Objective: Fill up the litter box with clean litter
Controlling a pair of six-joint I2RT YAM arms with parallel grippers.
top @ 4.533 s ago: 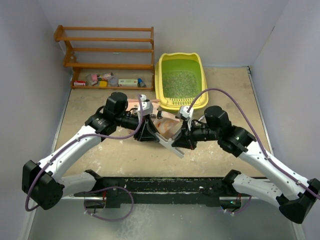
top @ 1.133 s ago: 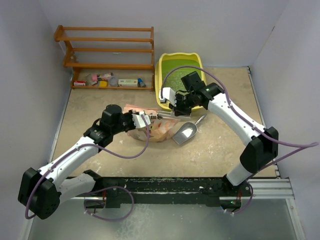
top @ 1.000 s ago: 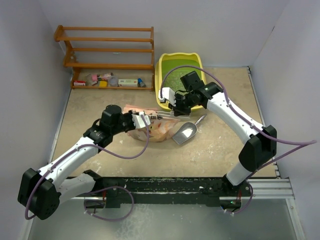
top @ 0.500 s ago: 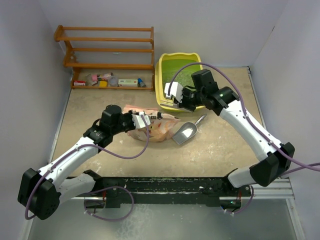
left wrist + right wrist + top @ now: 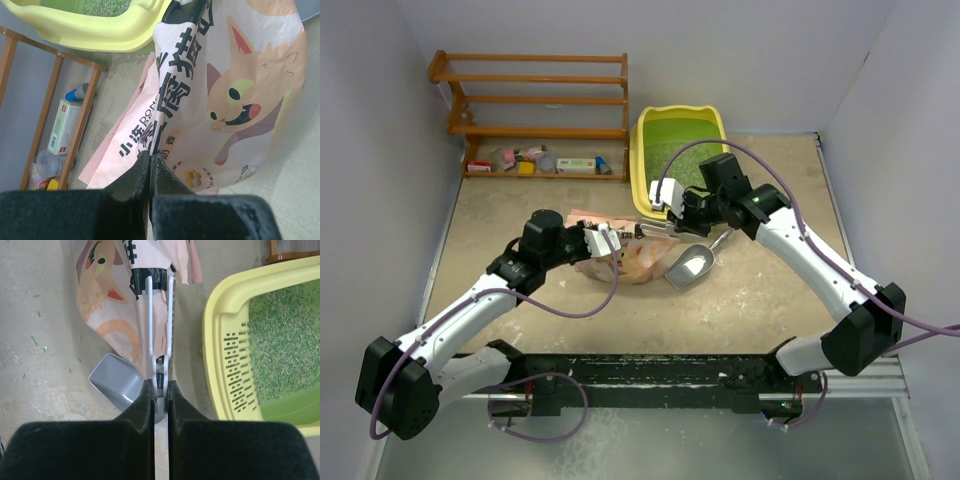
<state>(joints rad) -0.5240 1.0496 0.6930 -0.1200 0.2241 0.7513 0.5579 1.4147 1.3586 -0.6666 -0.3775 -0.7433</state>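
Left hand (image 5: 150, 156): clenched on the pink edge of the bag (image 5: 235, 90), with the film pinched between its fingers.
Right hand (image 5: 159, 384): clenched on the near end of a white clip (image 5: 160, 325). The clip's two bars reach the black band at the bag's top; I cannot tell whether they clamp it.
Bag: crinkled, lying on the bench (image 5: 520, 300) between the two hands, cat print facing up, its top just beside the box's near lip.
Scoop (image 5: 117, 382): grey, on the bench, touching or just beside the bag on the right arm's side, bowl open upward.
Box (image 5: 642, 160): yellow with a green basin, at the far side of the bench, its slotted lip toward the arms and near the right hand.
Litter (image 5: 685, 160): small granules spread over the basin floor inside the box, looking greenish.
Rack (image 5: 535, 100): wooden, at the far wall left of the box, small items on its bottom shelf.
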